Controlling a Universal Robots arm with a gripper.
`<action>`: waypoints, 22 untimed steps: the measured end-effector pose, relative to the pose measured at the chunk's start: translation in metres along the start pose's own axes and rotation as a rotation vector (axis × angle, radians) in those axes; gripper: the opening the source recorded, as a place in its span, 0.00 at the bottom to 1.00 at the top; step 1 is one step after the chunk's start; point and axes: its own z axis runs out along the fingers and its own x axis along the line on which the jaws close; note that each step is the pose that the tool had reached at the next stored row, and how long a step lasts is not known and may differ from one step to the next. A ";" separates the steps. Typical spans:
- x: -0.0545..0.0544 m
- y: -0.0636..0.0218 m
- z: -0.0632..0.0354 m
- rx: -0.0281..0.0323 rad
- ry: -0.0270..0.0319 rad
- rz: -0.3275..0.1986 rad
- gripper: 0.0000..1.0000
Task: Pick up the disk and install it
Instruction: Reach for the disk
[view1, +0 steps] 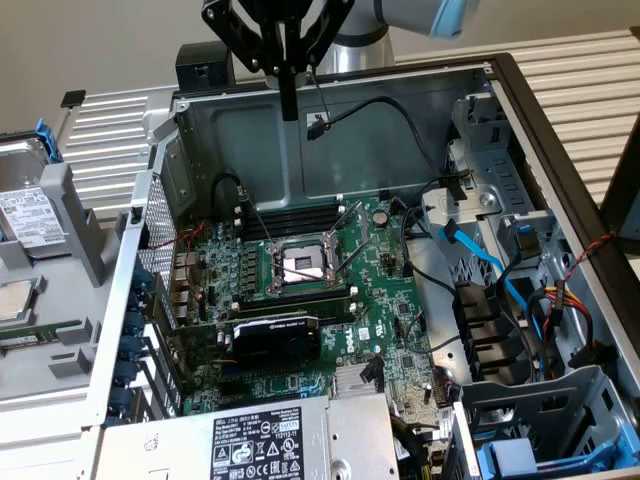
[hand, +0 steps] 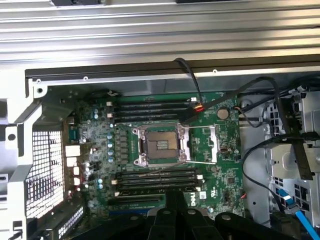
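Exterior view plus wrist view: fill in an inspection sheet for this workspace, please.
Surface: slatted table under an open computer case.
Job's things: disk rests in a grey rack at the exterior view's left, outside the case.
Clutter: processor chip in the same rack.
Grippers: gripper shut, empty, above the motherboard.
Cables: blue cables and black cables loose inside the case.
Surroundings: plain wall behind.

disk (view1: 28, 212) | silver hard drive, white label facing up, blue plastic frame on far edge | lies on grey holder | ext view's left, outside PC case, part cut off by edge
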 end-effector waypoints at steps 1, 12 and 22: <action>0.003 -0.0002 -0.0001 0.0000 -0.0010 0.000 0.11; 0.049 -0.0032 -0.0023 -0.0001 -0.0014 0.000 0.11; 0.070 0.0228 -0.0076 -0.0001 -0.0015 0.000 0.11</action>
